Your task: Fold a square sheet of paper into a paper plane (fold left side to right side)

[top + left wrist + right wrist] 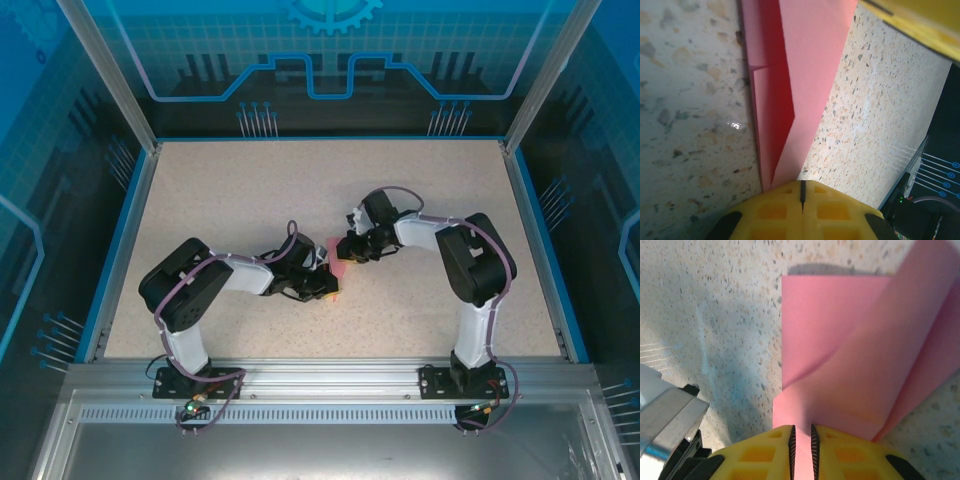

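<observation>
Top external view: your pink paper (340,264) lies at the middle of the frame on the speckled table (250,190), between two gripper heads that nearly meet; the left gripper (322,288) sits just below and left of it, the right gripper (353,248) just above and right.

In the left wrist view the yellow fingers at the bottom edge are pressed together to a hairline, and the paper's narrow folded end runs down to them from the top of the frame; you cannot tell whether a layer is caught there. In the right wrist view the jaws stand a slit apart with pink running through the gap, but that gripper is not yet pinching the paper at the lower middle of the frame.

Expect the paper to be very light, thin and limp; it will likely slide on the smooth table, keep any crease you press in, and crumple or tear if the two arms pull against each other. Take it at a folded edge, where the layers are doubled; the flap rising at the right of the right wrist view looks like the easiest purchase.

What stands in your way is mainly the other gripper head, close by; the blue enclosure walls are well apart.
</observation>
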